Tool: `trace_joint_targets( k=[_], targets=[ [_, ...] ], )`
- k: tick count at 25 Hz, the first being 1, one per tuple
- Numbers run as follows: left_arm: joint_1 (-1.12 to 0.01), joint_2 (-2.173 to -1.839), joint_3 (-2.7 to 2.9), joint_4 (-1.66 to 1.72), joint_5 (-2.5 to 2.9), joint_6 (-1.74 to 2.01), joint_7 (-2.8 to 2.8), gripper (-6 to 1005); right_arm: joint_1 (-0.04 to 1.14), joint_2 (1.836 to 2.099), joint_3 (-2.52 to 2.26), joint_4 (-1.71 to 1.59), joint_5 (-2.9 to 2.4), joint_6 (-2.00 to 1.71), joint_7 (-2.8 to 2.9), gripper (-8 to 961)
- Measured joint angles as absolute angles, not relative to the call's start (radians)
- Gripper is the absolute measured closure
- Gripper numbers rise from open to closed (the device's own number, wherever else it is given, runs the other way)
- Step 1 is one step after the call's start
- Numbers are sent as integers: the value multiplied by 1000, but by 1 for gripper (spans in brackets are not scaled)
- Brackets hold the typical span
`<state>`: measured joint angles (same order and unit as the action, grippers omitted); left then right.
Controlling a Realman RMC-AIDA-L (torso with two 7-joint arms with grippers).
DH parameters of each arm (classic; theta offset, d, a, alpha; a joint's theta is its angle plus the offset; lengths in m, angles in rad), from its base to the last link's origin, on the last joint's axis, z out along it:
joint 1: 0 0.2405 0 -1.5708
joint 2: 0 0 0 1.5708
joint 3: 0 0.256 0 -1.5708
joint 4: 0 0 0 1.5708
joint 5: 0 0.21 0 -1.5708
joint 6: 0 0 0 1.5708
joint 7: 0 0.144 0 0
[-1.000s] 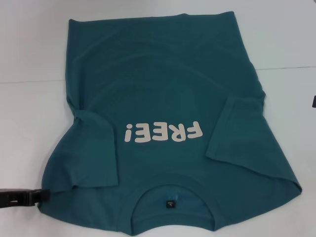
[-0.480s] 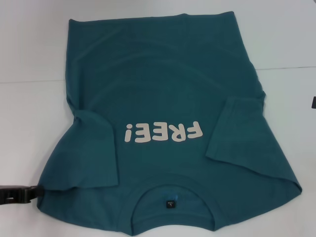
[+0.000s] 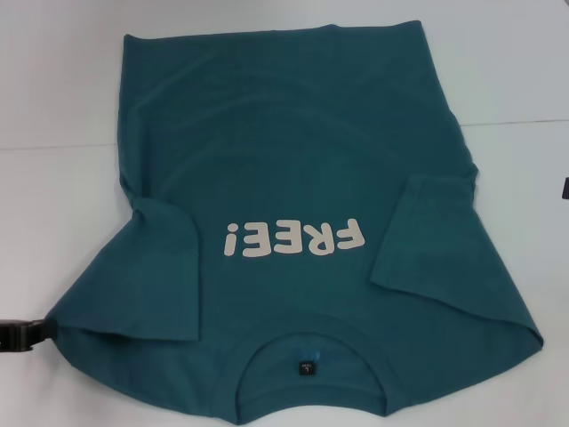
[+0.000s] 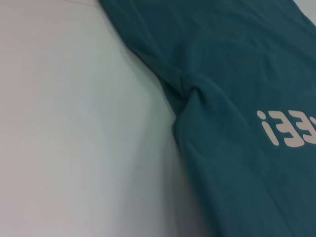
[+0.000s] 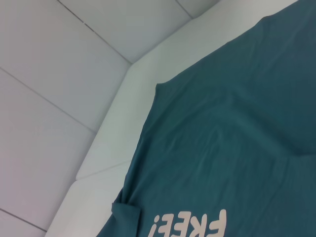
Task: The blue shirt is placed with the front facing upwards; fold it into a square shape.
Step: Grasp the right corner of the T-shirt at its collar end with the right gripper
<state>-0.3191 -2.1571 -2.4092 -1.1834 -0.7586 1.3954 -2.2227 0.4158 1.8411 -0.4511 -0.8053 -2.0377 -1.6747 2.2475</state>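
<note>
The blue shirt (image 3: 293,178) is lying front up on the white table (image 3: 53,222), its collar (image 3: 307,356) toward the robot and its hem at the far side, so the off-white "FREE!" print (image 3: 295,238) is reading upside down in the head view. Both sleeves are lying folded inward over the body: the left sleeve (image 3: 142,285) is being pulled up and outward at its shoulder corner beside the print, and the right sleeve (image 3: 427,240) is resting on the other side of it. The left gripper (image 3: 22,335) is showing at the table's left edge, at the shirt's left shoulder corner (it is holding the cloth, its claw pressed together). Only a dark sliver of the right gripper (image 3: 565,185) is peeking in at the right edge, apart from the shirt.
</note>
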Motion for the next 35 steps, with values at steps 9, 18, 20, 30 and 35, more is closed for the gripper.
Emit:
trace_joint_targets(
  k=[9,18,20,30,35],
  targets=[
    [-320,-2154,-2467,-1230,-757,1458,-2225,997,432,1832,-451,-815,-2095,-1686,2282,109],
    [-320,-2137,-2513,-1242,-746,1482,-2226,997,475,1832,-452,-813,-2137,-1684,2303,108],
    [-322,-2131,-2515,-1239,-745,1483,-2225,997,496,1832,-454,-815,-2163,-1689,2320,108],
    [-348,-2130,-2501,-1249,-738,1520,-2214,997,606,1773,-506,-822,-2393,-1774,2555,107],
    [-370,-2126,-2490,-1249,-733,1530,-2212,997,662,1778,-530,-818,-2540,-1822,2612,107]
  ],
)
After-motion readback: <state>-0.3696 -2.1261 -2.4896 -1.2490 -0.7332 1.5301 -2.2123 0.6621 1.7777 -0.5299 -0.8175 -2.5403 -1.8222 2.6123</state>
